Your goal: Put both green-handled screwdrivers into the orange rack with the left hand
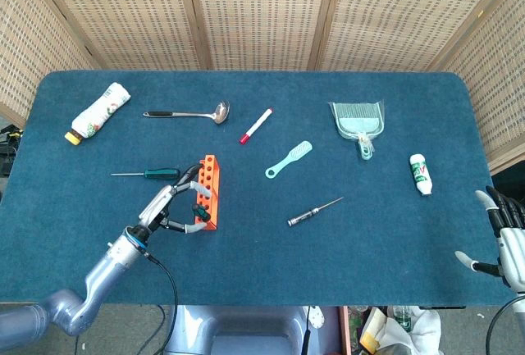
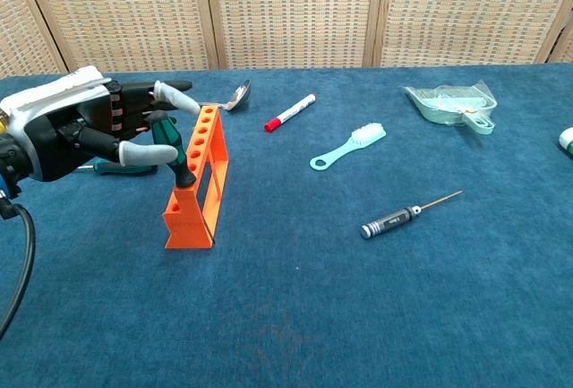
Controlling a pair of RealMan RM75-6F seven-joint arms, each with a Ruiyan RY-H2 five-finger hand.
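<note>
One green screwdriver (image 2: 172,150) leans tilted in the near end of the orange rack (image 2: 199,182) — the left hand (image 2: 85,128) is around its handle, fingers loosely spread. The other screwdriver (image 1: 148,174) lies on the desk (image 1: 271,248) left of the rack; the right hand (image 1: 502,236) rests empty at the desk's corner, fingers apart.

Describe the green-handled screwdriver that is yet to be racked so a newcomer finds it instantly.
Start at the orange rack near the table's front left. Just left of it, the green-handled screwdriver lies flat on the cloth, thin shaft pointing left. Unlike the black-handled screwdriver right of the rack, its handle is dark green.
</note>
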